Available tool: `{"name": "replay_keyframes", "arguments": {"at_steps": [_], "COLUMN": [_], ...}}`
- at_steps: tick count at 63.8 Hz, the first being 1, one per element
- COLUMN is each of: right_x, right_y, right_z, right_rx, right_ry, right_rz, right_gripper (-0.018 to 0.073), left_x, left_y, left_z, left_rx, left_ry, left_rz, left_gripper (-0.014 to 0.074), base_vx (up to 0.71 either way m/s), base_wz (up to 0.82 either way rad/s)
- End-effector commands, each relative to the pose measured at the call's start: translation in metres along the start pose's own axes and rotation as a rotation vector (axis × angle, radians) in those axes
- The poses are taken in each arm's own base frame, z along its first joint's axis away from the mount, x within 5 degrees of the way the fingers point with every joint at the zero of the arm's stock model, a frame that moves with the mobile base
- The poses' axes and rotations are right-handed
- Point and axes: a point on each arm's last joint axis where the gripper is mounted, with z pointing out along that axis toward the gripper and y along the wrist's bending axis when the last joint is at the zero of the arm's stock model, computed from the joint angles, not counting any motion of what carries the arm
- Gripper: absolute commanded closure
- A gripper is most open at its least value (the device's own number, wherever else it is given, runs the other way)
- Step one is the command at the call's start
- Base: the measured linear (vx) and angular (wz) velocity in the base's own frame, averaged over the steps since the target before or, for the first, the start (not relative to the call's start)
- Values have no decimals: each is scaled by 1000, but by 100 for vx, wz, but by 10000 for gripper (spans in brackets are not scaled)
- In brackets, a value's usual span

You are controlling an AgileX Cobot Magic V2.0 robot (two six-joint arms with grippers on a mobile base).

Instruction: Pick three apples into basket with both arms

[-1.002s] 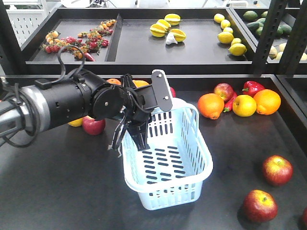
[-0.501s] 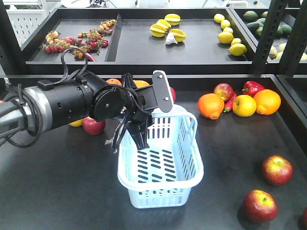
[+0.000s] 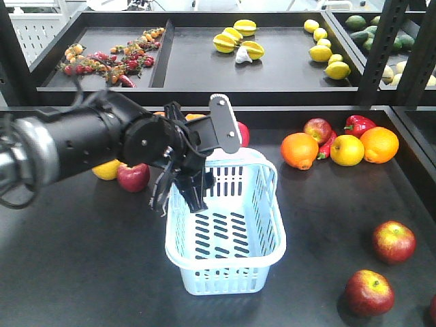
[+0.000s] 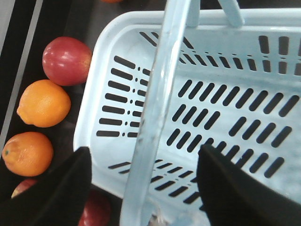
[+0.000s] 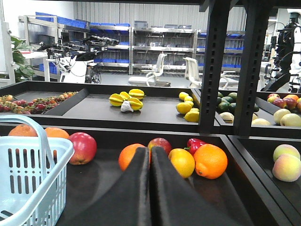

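Note:
The pale blue basket (image 3: pixel 262 225) stands empty mid-table. My left gripper (image 3: pixel 193 196) hangs over its far left corner, jaws open. In the left wrist view one hoop handle (image 4: pixel 157 94) runs between the open jaws of the left gripper (image 4: pixel 143 183), with a red apple (image 4: pixel 67 60) just outside the rim. More red apples lie left of the arm (image 3: pixel 133 177), among the fruit at the back right (image 3: pixel 317 129) and at the front right (image 3: pixel 393 242), (image 3: pixel 368 291). My right gripper (image 5: pixel 150 149) is shut and empty, facing the fruit at the back right.
Oranges (image 3: pixel 299 150), (image 3: pixel 379 144), a yellow apple (image 3: pixel 347 150) and a red pepper (image 3: pixel 358 125) sit at the back right. A raised shelf behind holds star fruit (image 3: pixel 235 39) and lemons (image 3: pixel 323 51). Black frame posts (image 3: pixel 378 48) stand on the right.
The basket has swung round and slid left, and now lies straight front to back. My left arm has barely moved, its jaws still over the basket's corner.

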Motion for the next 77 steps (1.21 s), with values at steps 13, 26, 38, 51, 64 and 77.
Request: {"name": "replay_keyframes", "arguments": {"at_steps": [13, 26, 38, 51, 64, 77], "right_x": [-3, -3, -3, -3, -3, -3], "right_y": [0, 0, 0, 0, 0, 0], "right_z": [-1, -1, -1, -1, -1, -1], "right_rx": [9, 9, 9, 9, 9, 9], "right_ry": [-72, -72, -72, -72, -72, -72], "right_rz": [-11, -11, -11, -11, -11, -11], "right_gripper": [563, 563, 563, 563, 563, 563], "left_x": [-10, 12, 43, 103, 160, 190], "left_y": [18, 5, -23, -84, -138, -166], "left_z": [-122, -204, -265, -264, -230, -198], "left_rx": [-101, -78, -117, -77, -55, -50], "left_ry": [-126, -111, -317, -436, -466, -448], "left_rz": [-199, -386, -579, -664, -775, -799], "left_gripper": [520, 604, 604, 604, 604, 604], "base_vx": [0, 0, 0, 0, 0, 0], "base_wz": [0, 0, 0, 0, 0, 0]}}
